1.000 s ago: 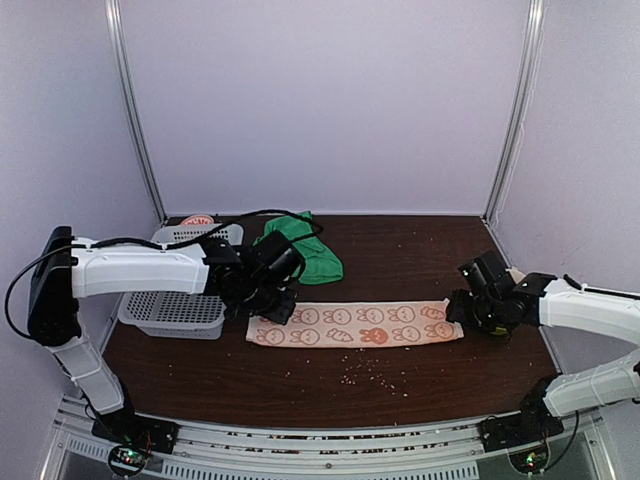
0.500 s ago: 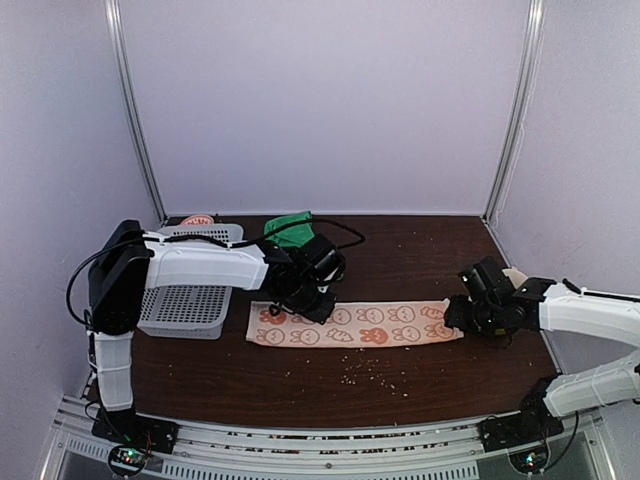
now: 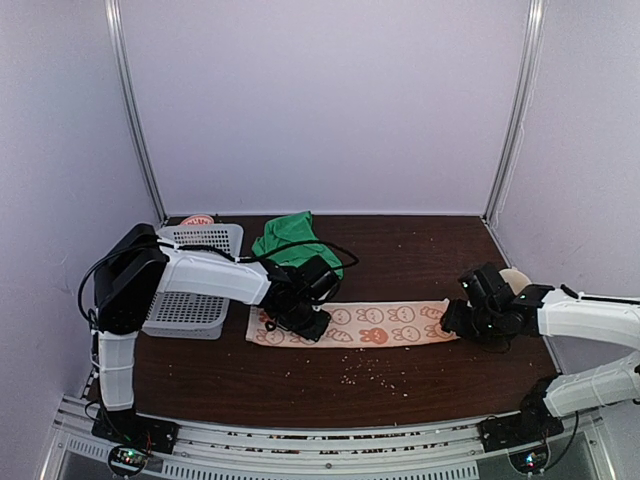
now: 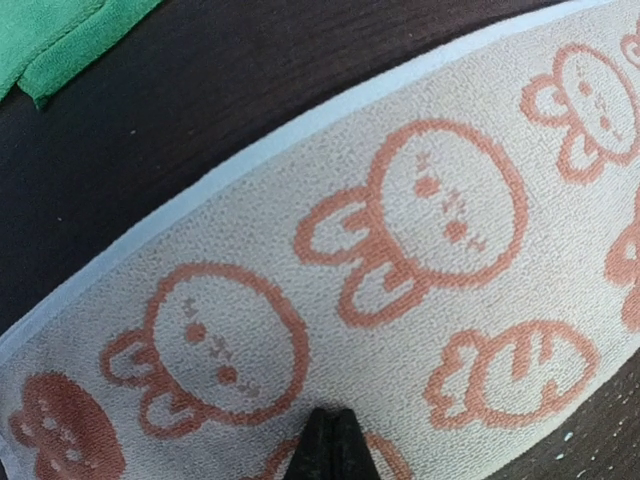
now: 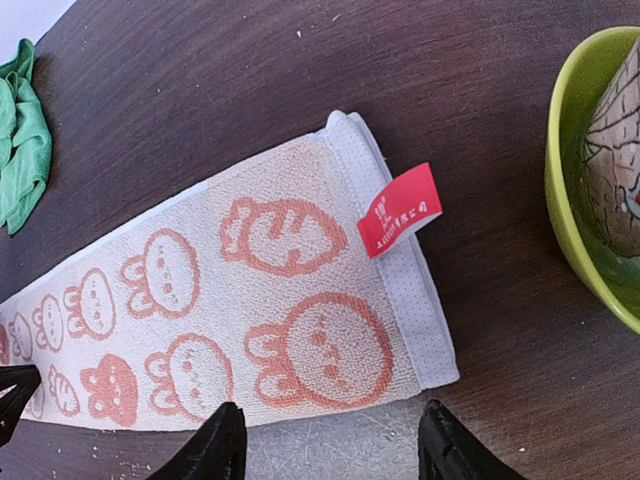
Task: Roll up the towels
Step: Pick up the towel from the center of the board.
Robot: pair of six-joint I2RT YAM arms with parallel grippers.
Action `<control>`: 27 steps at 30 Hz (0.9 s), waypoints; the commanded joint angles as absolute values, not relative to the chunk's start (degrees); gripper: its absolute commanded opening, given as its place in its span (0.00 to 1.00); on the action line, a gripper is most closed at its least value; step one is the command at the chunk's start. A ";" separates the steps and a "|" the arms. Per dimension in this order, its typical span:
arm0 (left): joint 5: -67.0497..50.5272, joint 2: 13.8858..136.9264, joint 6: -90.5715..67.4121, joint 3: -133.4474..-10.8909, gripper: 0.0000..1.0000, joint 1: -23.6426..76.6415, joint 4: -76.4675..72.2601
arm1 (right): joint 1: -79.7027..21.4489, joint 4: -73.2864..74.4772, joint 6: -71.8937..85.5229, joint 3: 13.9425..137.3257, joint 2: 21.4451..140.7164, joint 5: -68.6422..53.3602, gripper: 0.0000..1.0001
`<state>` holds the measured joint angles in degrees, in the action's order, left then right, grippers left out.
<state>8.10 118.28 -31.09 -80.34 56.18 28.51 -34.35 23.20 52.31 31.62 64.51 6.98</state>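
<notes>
The left gripper (image 3: pixel 312 322) has slid rightward along the printed towel (image 3: pixel 390 325), jaws now pressed together. The right gripper (image 5: pixel 330 450) straddles its tagged end, fingers spread. The towel lies flat, long axis running between the grippers. The green towel (image 3: pixel 290 240) lies crumpled beyond the left gripper.

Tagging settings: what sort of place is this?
Likely a lab test booth: plain pale walls with metal corner posts enclose a dark table, with the left arm and right arm bolted to a rail at its edge.

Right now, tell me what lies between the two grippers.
Only the printed towel, lying flat, as the top view shows: the shut left gripper is over its left part, the open right gripper at its right end.
</notes>
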 commanded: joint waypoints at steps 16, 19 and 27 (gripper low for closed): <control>10.90 111.99 -36.09 -62.43 0.00 53.35 26.60 | -34.54 18.88 62.18 25.46 65.12 6.53 0.61; 10.57 111.80 -36.22 -61.80 0.00 53.42 26.63 | -34.54 16.41 63.88 25.17 66.43 5.06 0.61; 10.79 111.86 -35.81 -61.84 0.00 53.38 27.20 | -33.97 11.09 68.94 23.42 68.45 3.02 0.61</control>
